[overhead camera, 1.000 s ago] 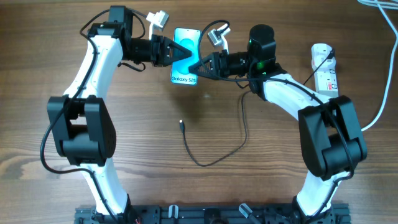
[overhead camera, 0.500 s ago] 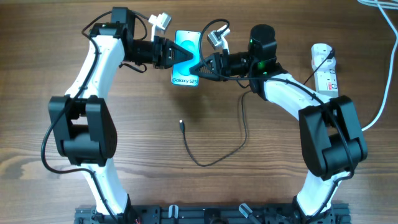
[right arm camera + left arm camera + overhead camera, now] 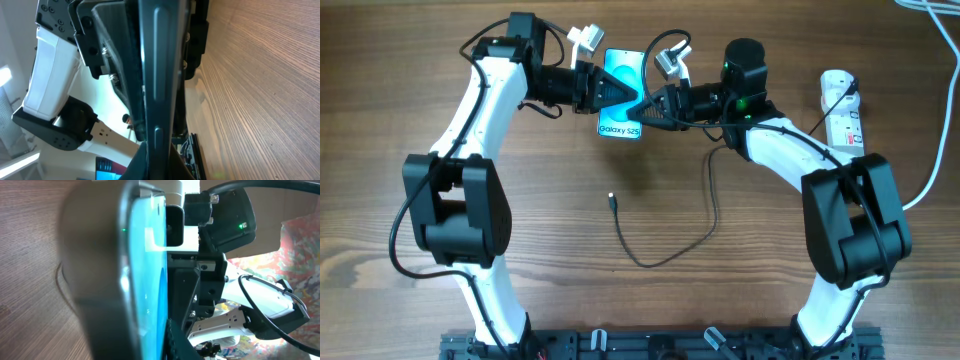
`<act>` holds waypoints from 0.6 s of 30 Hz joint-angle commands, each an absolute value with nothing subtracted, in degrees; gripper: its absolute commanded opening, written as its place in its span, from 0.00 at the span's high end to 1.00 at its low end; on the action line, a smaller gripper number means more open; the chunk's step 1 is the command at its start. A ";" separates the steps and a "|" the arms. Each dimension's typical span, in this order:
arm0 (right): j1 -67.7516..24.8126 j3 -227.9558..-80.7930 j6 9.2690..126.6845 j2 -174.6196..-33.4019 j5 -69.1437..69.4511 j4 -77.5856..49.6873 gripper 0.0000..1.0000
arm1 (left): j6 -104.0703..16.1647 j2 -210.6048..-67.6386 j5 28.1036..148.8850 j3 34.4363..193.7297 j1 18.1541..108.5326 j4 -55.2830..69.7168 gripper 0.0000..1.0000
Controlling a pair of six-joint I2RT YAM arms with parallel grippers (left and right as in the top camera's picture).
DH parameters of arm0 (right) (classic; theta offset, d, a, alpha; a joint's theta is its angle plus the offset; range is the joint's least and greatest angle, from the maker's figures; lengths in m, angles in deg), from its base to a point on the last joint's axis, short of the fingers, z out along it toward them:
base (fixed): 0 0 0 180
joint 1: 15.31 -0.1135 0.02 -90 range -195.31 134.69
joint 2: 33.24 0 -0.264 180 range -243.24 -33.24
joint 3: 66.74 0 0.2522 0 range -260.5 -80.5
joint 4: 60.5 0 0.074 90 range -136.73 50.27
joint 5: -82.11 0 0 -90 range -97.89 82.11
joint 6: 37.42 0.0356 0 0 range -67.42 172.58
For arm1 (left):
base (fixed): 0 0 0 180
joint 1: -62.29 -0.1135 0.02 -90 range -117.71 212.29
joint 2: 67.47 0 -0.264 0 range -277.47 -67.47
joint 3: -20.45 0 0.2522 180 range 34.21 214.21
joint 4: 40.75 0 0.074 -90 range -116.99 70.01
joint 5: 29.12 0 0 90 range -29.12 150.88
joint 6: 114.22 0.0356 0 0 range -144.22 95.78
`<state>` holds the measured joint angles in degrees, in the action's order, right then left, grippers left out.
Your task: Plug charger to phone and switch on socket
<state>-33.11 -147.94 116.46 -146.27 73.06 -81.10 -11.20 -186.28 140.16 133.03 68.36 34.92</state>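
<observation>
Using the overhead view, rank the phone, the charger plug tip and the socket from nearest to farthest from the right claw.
1. phone: top centre, held in the right claw.
2. charger plug tip: mid-table, nearer the camera's bottom edge.
3. socket: far right side.

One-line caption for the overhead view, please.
Right hand grips the phone while left hand closes on it from the opposite side; the charger lies unplugged nearby.
</observation>
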 commanded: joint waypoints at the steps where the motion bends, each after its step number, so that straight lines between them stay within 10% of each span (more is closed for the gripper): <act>1: -32.43 -148.20 118.09 -147.15 71.90 -80.54 0.96 | -9.60 -183.70 143.29 133.58 68.36 34.77 0.86; 9: -32.43 -148.20 116.81 -147.15 72.75 -80.65 0.92 | -9.60 -183.70 142.17 133.58 66.59 34.77 0.96; 18: -32.41 -148.20 110.86 -147.15 79.59 -84.19 0.57 | -9.63 -183.70 131.79 133.58 66.02 35.20 0.96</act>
